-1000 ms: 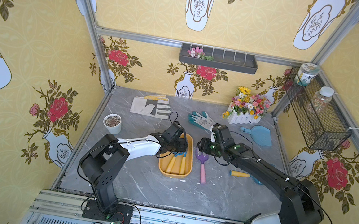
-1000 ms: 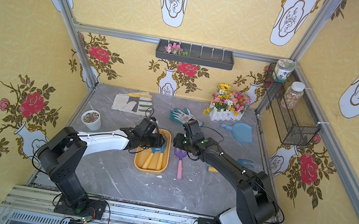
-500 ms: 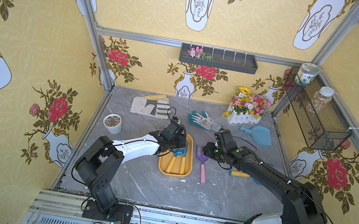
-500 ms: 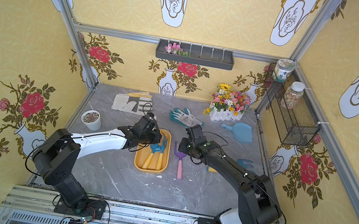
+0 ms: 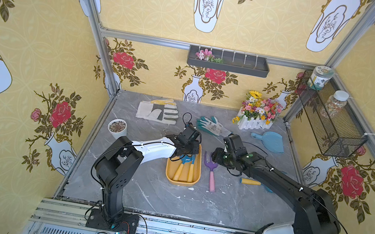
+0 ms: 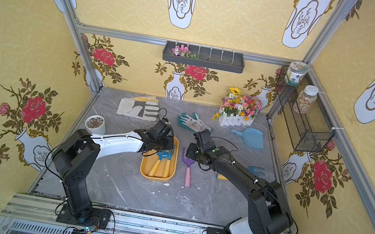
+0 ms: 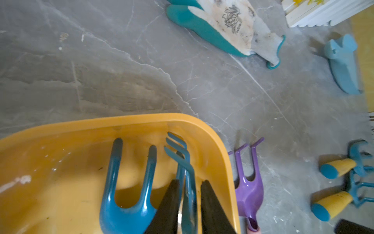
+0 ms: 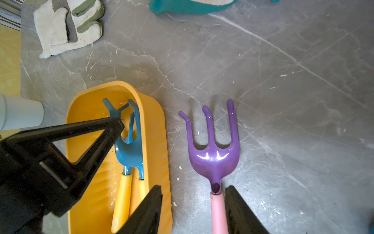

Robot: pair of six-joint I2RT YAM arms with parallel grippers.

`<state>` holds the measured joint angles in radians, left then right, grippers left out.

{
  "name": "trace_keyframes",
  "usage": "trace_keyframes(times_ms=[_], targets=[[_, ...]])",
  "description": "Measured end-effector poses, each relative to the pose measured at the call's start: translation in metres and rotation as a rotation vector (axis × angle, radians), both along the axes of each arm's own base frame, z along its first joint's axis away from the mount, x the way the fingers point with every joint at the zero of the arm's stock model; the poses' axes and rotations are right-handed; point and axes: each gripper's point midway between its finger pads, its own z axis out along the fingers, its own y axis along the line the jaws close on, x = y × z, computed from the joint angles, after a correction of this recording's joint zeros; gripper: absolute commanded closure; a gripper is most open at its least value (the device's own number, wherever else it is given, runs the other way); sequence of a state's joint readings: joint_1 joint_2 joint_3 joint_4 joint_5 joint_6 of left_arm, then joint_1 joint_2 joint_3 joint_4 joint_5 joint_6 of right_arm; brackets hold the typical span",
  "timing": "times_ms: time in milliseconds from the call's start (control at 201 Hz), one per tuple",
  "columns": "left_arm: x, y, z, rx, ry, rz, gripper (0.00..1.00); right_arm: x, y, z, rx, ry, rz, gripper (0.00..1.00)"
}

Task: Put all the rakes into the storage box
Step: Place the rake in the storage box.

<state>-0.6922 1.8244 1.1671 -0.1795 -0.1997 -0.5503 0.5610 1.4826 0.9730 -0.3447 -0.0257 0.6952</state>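
**Item:** rake (image 7: 179, 146). Blue metal head with a row of thin bent tines.
**Location:** inside the storage box (image 7: 129, 119). It is turned on its edge rather than flat, with the tines toward the box's rounded far end. It runs along the side wall nearest the purple fork; whether it touches that wall cannot be told.

**Holder:** left pincer (image 7: 190, 182). Its fingers are drawn in narrow on either side of the rake's neck and appear to clamp it.

**Container:** the storage box is a shallow orange-yellow tray on the grey marbled desk (image 5: 165, 205). It also holds a blue pronged fork (image 7: 125, 210), lying flat beside the rake.

**Adjacent:** purple fork (image 8: 214, 158), three prongs and a pink handle, on the desk just outside the box and roughly parallel to it. The right pincer (image 8: 194, 187) stands spread open astride that handle and grips nothing. One finger is close beside the handle, with a clear gap on the other side.

**Further out:**
- yellow-handled blue tools (image 7: 340, 167), on the desk beyond the purple fork
- teal glove (image 7: 202, 26)
- white work glove (image 8: 66, 26)
- blue dustpan (image 5: 269, 141)
- flower box (image 5: 255, 124)
- small pot (image 5: 117, 128)

**Status, as judged:** if the many-tined blue tool is the rake, it is already within the box walls. What is left is to lay it flat if wanted, let go, and lift the left arm clear. If the purple tool is meant instead, none of that is done.
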Motion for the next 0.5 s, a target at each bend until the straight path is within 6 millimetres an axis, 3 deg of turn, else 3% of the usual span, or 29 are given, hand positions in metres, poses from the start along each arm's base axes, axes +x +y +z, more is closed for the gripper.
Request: trace_keyframes(times_ms=[299,498], targets=[[-0.003,0.027,-0.030,0.175,0.077,0.072,0.76,-0.003,-0.002,-0.005,-0.003,0.013,-0.004,0.45],[-0.008,0.035,-0.026,0.200,0.085,0.093,0.67,-0.005,-0.002,-0.017,-0.017,0.042,-0.003,0.44]])
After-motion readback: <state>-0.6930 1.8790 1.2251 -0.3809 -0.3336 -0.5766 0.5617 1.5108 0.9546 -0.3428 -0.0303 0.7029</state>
